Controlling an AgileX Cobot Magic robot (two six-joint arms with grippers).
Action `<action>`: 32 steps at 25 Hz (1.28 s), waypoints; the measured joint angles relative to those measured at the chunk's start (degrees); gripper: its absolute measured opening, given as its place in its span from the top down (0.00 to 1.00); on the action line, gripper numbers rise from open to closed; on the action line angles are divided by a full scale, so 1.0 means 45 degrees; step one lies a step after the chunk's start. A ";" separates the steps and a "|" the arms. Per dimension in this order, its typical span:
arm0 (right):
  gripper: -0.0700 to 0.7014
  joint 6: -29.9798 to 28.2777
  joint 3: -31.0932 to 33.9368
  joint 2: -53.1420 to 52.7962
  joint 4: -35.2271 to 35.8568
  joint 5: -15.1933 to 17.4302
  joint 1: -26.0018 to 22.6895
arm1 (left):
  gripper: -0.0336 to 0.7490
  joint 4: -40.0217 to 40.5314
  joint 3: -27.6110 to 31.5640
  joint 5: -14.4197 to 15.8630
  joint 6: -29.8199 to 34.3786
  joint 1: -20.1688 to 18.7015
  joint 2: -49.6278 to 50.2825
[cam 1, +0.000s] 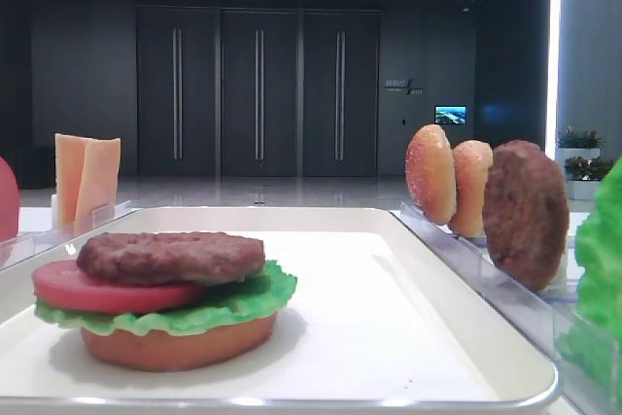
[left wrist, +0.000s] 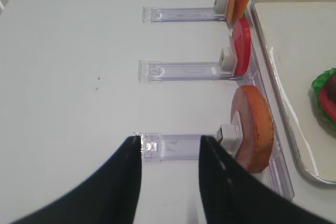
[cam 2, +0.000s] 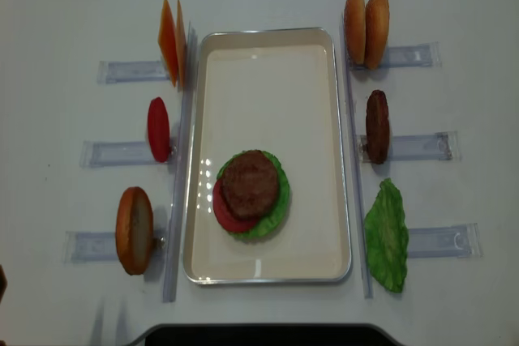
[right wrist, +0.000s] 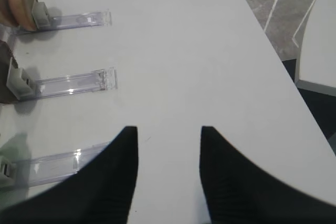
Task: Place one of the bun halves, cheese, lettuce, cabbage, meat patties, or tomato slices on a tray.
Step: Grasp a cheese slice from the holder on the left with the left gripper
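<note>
Just beyond the left tool (left wrist: 169, 148), released and empty, a bun half (left wrist: 254, 128) stands racked.

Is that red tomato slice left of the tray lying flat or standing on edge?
Standing on edge: the tomato slice sits upright in its clear rack.

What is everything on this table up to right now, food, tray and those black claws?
tray: flat on the table, holding a half-built burger.
burger stack: bun base, lettuce, tomato, patty on top.
cheese: upright in its rack.
tomato slice: upright in its rack.
bun half: on edge in its rack.
domed buns: two, upright.
spare patty: upright.
lettuce leaf: against its rack.
left gripper: open, empty.
right gripper: open, empty.
</note>
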 joint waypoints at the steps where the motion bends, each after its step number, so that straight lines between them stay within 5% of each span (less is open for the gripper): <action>1: 0.55 0.0000 0.0000 0.0000 0.0000 0.0000 0.0000 | 0.60 0.0000 0.0000 0.0000 0.0000 0.0000 0.0000; 32: 0.55 0.0000 0.0000 0.0000 0.0000 0.0000 0.0000 | 0.60 0.0000 0.0000 0.0000 0.0000 0.0000 0.0000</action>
